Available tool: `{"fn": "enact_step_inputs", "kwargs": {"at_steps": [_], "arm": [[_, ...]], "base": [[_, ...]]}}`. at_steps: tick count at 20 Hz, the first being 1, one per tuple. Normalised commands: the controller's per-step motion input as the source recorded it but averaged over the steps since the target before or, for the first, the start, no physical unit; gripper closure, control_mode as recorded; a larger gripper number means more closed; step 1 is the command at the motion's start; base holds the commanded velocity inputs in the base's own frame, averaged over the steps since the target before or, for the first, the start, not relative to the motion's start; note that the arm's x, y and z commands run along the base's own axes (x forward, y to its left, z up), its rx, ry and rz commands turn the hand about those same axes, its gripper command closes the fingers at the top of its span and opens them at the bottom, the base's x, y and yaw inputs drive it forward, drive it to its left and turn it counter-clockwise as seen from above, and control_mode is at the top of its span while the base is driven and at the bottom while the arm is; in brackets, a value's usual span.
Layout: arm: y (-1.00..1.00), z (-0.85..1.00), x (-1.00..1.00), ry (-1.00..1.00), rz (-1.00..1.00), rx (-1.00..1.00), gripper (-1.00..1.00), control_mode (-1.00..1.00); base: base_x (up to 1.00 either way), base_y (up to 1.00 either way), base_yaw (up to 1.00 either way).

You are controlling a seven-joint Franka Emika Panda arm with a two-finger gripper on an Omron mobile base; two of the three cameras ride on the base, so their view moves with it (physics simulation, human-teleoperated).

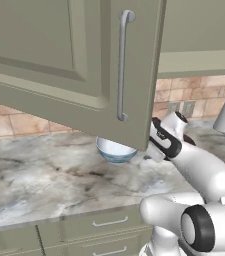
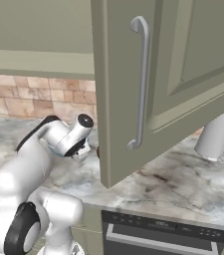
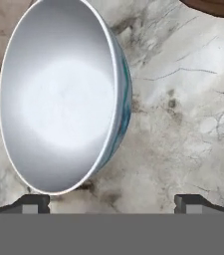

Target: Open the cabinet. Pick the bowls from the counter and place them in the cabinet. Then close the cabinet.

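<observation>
With our hand (image 3: 111,201) spread above the white bowl (image 3: 58,94), we should shift sideways so one finger drops inside its rim.

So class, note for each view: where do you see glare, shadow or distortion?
Hand view: soft glare inside the white bowl, which looks stretched into an oval. Left base view: the open cabinet door hides the bowl's top. Right base view: a bright highlight runs down the door handle.
</observation>
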Motion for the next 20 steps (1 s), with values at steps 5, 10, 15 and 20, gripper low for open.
{"fn": "enact_step_inputs", "kwargs": {"at_steps": [5, 10, 15, 20], "arm": [[0.01, -0.30, 0.36, 0.00, 0.00, 0.00, -1.00, -1.00], [0.04, -0.26, 0.39, 0.00, 0.00, 0.00, -1.00, -1.00], [0.06, -0.29, 0.37, 0.01, 0.00, 0.00, -1.00, -1.00], [0.07, -0.28, 0.28, 0.02, 0.00, 0.00, 1.00, -1.00]], "base": [[0.00, 0.00, 0.00], [0.00, 0.00, 0.00], [0.00, 0.00, 0.00], [0.00, 0.00, 0.00]]}}
